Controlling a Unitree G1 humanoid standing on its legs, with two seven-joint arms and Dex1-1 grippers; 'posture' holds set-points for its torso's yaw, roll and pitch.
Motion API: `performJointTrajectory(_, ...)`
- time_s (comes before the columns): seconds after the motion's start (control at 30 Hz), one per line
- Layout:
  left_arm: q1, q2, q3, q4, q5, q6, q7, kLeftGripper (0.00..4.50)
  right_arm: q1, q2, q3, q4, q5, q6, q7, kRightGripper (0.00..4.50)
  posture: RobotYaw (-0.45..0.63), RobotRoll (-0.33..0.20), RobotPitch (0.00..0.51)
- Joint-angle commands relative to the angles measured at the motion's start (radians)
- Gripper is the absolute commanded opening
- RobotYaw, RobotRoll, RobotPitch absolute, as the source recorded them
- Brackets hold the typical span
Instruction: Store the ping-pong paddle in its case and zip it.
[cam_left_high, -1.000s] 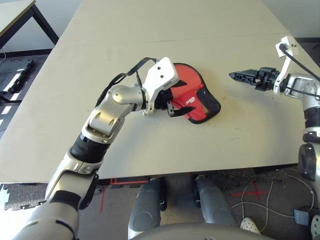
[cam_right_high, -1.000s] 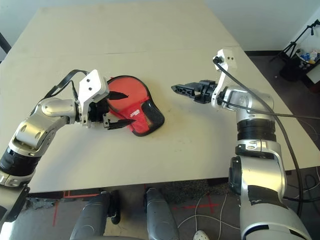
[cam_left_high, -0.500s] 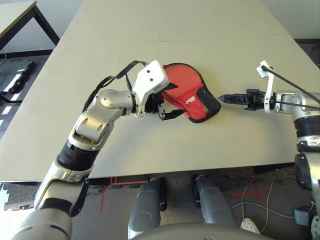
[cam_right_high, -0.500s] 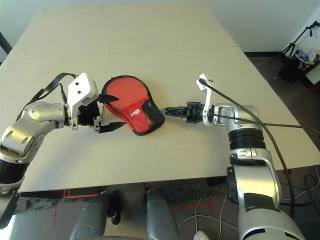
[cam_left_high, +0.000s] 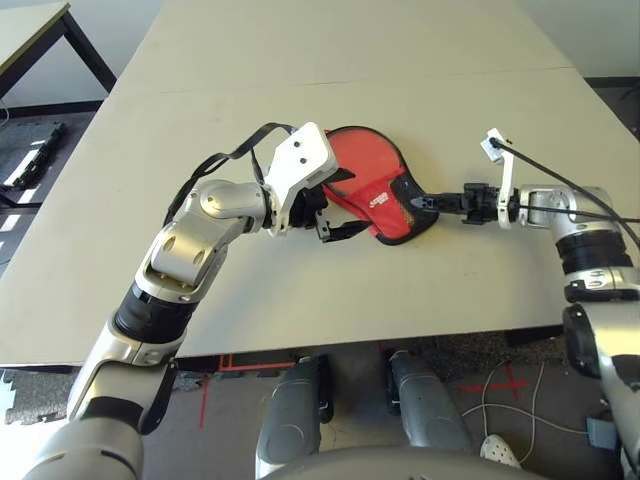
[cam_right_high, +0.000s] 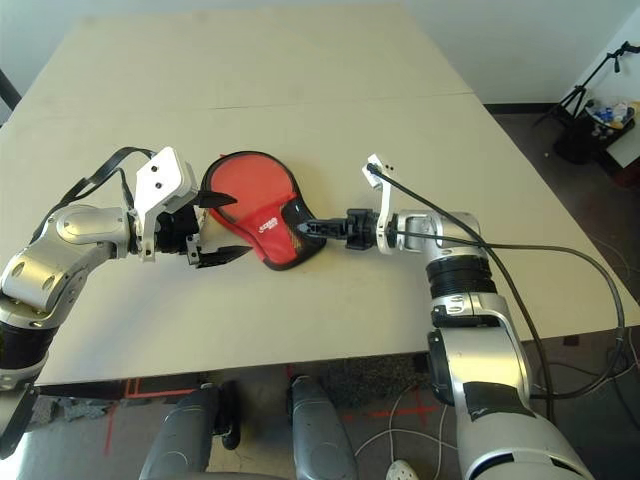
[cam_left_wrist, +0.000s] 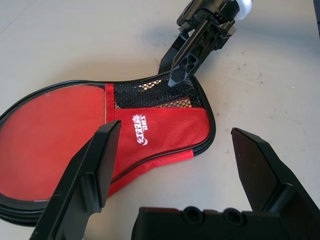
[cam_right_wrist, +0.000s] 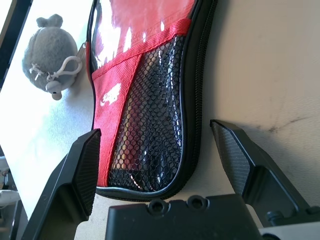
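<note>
The case lies flat mid-tabletop, its long axis running from round end at ten o'clock to mesh end at four. The right tool, spread and empty, has its tips at that mesh end. The left tool, also spread, flanks the near edge.

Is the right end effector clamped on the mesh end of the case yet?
No: in the right wrist view its two fingers stand wide apart on either side of the case, not pressing on it.
</note>
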Motion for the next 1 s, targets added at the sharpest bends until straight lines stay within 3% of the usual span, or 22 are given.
performJointTrajectory(0.03,0.004,0.003,-0.003,-0.011,-0.008,0.008,-0.007,4.50,0.005,0.026,0.005,0.056,-0.021,0.004,-0.044,4.17,0.02,0.000,0.206)
performJointTrajectory(0.1,0.003,0.003,-0.004,-0.008,-0.007,0.006,-0.009,4.50,0.004,0.028,0.003,0.058,-0.021,0.009,-0.048,3.70,0.02,0.000,0.206)
performJointTrajectory(0.47,0.001,0.003,-0.007,-0.001,-0.005,0.004,-0.015,4.50,0.018,0.031,-0.007,0.036,-0.012,0.025,-0.060,0.15,0.01,0.000,0.206)
performJointTrajectory(0.77,-0.002,-0.003,-0.010,0.007,-0.004,-0.001,-0.021,4.50,0.053,0.020,-0.033,-0.012,0.020,0.101,-0.072,0.01,0.01,0.000,0.211)
performJointTrajectory(1.0,0.003,-0.004,-0.010,0.009,-0.001,-0.004,-0.022,4.50,0.152,-0.016,-0.039,-0.191,0.065,0.228,-0.084,0.01,0.00,0.000,0.214)
